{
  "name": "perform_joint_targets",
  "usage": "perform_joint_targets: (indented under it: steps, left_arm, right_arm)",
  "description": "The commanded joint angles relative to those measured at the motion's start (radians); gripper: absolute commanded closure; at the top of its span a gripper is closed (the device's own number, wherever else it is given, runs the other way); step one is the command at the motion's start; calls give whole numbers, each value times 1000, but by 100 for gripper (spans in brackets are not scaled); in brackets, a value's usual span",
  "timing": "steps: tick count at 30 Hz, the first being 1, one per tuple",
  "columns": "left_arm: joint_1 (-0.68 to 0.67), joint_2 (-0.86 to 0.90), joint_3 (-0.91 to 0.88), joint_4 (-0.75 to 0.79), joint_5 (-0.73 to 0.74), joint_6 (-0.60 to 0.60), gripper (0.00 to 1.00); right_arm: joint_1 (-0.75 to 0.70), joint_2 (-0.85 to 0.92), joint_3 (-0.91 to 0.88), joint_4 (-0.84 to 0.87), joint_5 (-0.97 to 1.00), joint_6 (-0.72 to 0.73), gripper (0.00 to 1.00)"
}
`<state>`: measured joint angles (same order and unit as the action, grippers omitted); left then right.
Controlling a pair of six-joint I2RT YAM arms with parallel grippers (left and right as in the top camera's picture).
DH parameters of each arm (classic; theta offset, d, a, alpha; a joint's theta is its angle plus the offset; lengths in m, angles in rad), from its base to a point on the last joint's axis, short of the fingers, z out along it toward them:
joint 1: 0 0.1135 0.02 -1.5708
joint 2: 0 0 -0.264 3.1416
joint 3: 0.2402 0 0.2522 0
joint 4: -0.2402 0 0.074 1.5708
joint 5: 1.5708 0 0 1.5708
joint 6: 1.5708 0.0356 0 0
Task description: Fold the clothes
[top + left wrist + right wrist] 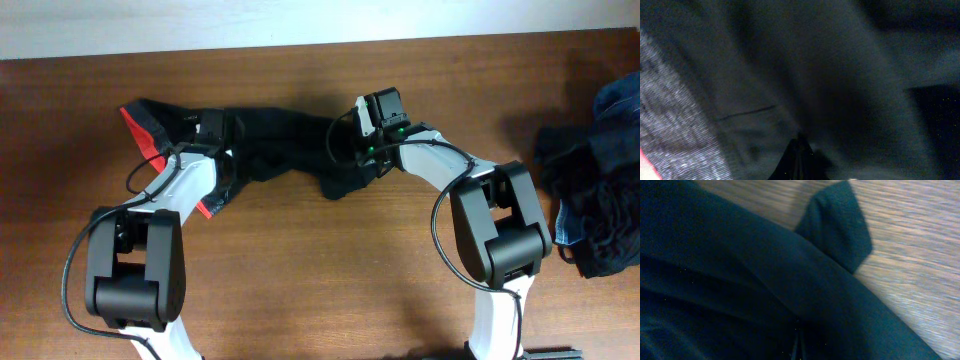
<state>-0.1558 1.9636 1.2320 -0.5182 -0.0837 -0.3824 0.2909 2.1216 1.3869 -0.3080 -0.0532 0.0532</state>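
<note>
- Overhead: black pants (285, 140) lie bunched across the table (320, 270) from 10 to 12 o'clock, with the red edge (140, 135) at the 10 o'clock end.
- Overhead: left gripper (222, 135) sits on the waist end and right gripper (362, 160) on the leg end. The jaws are hidden here.
- Overhead: denim heap (600, 180) lies at 3 o'clock, well apart and untouched.
- Left wrist: left gripper (799, 152) at 6 o'clock is pinched fully together, with black pants (790, 65) cloth gathered at its tip. Grey waistband (675, 125) is at 8 o'clock and red edge (644, 167) in the 7 o'clock corner.
- Right wrist: right gripper (800, 347) at 6 o'clock is closed tight on black pants (740, 280). A loose flap (840, 225) lies at 1 o'clock on bare table (910, 255).
- Step, as judged: both ends are pinched and the garment is being spread or drawn out before the fold. No fold is made yet.
- Next move calls for pulling the ends apart to flatten the cloth, then carrying one end over the other.
- Containers: none in any view.
</note>
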Motion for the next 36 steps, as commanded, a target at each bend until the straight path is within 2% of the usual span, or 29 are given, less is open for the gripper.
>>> perform_joint_targets:
  steps: [1, 13, 20, 25, 32, 36]
  left_arm:
    - [2, 5, -44, 9, -57, 21, 100]
    - [30, 5, -172, -1, -63, 21, 100]
    - [54, 5, -186, -103, -63, 21, 99]
    - [54, 5, -186, -174, -63, 41, 100]
    - [54, 5, -186, -275, -65, 113, 100]
    - [54, 5, -186, -333, -151, 110, 100]
  right_arm:
    - [-11, 27, 10, -6, 131, 7, 96]
    - [-106, 27, 10, -74, 231, 2, 96]
    - [-205, 27, 10, -108, 231, 2, 96]
    - [-254, 25, 11, -126, 230, -72, 96]
    - [-249, 17, 59, -132, 222, -130, 92]
    - [-243, 16, 136, -166, 226, -196, 91]
